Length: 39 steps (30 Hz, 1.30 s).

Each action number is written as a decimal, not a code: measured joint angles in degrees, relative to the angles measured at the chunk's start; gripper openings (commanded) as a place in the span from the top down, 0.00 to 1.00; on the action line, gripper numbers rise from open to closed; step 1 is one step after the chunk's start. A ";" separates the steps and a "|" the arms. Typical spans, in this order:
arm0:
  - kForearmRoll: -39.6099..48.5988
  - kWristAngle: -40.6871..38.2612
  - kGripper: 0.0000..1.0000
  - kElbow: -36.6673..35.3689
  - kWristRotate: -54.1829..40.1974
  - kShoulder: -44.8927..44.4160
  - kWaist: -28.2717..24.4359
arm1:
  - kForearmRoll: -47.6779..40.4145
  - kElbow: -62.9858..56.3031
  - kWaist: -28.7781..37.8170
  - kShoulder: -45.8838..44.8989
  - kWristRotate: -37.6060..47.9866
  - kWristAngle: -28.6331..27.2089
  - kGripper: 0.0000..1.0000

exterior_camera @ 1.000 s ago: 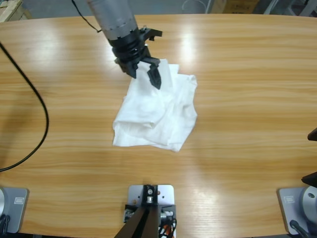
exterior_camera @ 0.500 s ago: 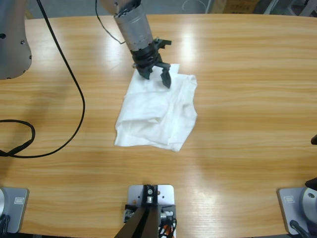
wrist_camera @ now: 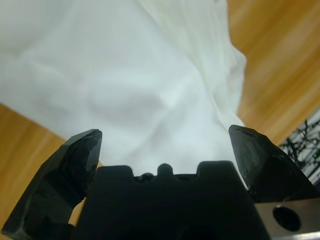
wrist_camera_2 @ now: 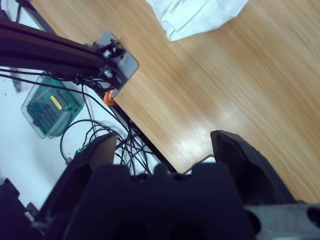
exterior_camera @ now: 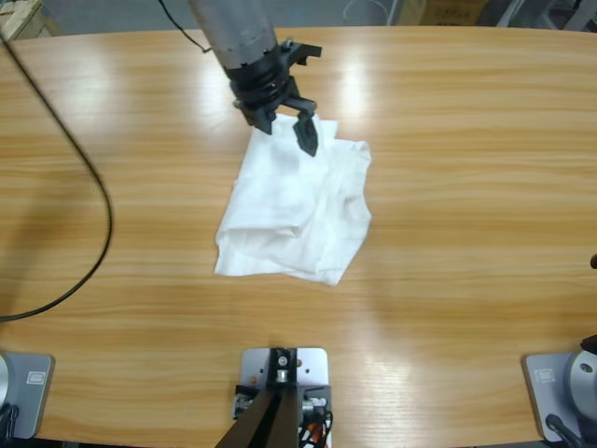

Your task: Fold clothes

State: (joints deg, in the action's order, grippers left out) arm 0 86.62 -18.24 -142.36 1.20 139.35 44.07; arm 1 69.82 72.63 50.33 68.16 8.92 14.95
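The white T-shirt (exterior_camera: 297, 210) lies mostly flat, roughly folded, near the middle of the wooden table (exterior_camera: 466, 187), with folds lying over each other and no sleeve or neck clearly laid out. It is soft, light cotton, so it will likely sag and drape from whatever point is lifted, and a single layer may slip away from the rest unless the pinch bites a firm edge. A hem, a corner or a thick fold at the shirt's rim looks like the best place to take hold; the flat middle offers little to pinch.

The left gripper (exterior_camera: 287, 119) hangs over the shirt's far edge, its jaws spread wide and holding nothing; the left wrist view shows the cloth (wrist_camera: 125, 80) lying between and beyond the two black tips (wrist_camera: 82, 145).

The right gripper (wrist_camera_2: 162, 145) is well apart from the shirt, over the table's right side near its front edge, with cables (wrist_camera_2: 95, 135) and a green plastic case in view beyond the edge, jaws also spread and empty.
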 measured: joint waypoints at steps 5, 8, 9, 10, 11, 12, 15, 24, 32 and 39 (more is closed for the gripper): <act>-10.09 -0.01 0.00 25.06 6.09 -11.80 2.82 | 1.41 0.00 0.04 -0.06 0.00 0.00 0.23; -23.89 0.00 0.00 46.84 9.76 -20.26 4.04 | 1.92 0.00 0.07 -0.12 0.01 0.00 0.23; -26.88 -0.01 0.00 51.78 10.35 -22.56 4.27 | 1.95 0.00 0.08 -0.13 0.01 0.00 0.23; -28.99 0.00 0.00 54.86 10.68 -24.38 4.40 | 1.95 0.00 0.08 -0.12 0.00 0.00 0.23; -30.68 0.00 0.00 56.77 10.86 -26.05 4.50 | 1.95 0.00 0.08 -0.12 0.00 0.00 0.23; -31.65 0.00 0.00 57.66 10.94 -27.26 4.53 | 1.95 0.00 0.08 -0.12 0.00 0.00 0.23; -33.31 0.00 0.00 57.61 10.99 -28.39 4.59 | 1.99 0.00 0.08 -0.12 0.00 0.00 0.23; -34.74 15.06 0.00 52.54 15.88 -30.01 5.35 | 2.70 0.00 0.09 -0.17 0.00 0.00 0.23; -35.18 20.12 0.00 46.25 29.14 -22.91 12.48 | 2.92 0.00 0.09 -0.21 0.00 0.00 0.23; -35.18 20.32 0.00 47.05 36.12 -18.32 14.69 | 3.49 0.00 0.09 -0.37 0.00 0.00 0.23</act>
State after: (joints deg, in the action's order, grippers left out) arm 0 51.44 2.08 -95.31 37.32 121.03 58.76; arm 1 73.31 72.63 50.42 67.79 8.92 14.95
